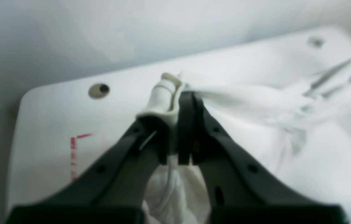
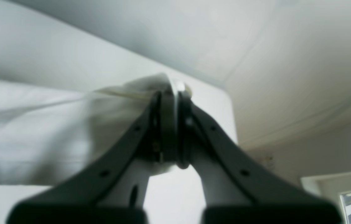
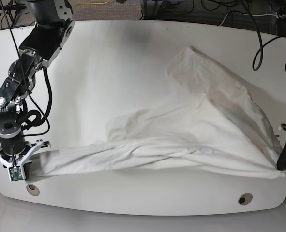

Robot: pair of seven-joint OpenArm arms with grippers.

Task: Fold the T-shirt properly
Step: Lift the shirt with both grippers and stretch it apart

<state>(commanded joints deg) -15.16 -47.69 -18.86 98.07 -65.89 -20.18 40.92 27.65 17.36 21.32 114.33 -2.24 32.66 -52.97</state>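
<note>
White tabletop fills the base view, with cables trailing along its far edge. At the near corners both grippers are clenched on cloth. The left gripper pinches a bunched hem of the T-shirt between its jaws, fabric spilling out below and stretching away to the side. The right gripper likewise has its jaws closed on a fold of the same garment.

Between the two holds the near edge is drawn into a long, slightly sagging line just inside the table's near rim, while the rest lies rumpled, rising in a ridge toward the far right. Two round holes mark the tabletop's near edge.

Judging by the creases and sag, the shirt is light, limp and prone to bunching; it would likely slide easily over the smooth top. Corners and hems, where layers are doubled, look like the surest places to hold it.
</note>
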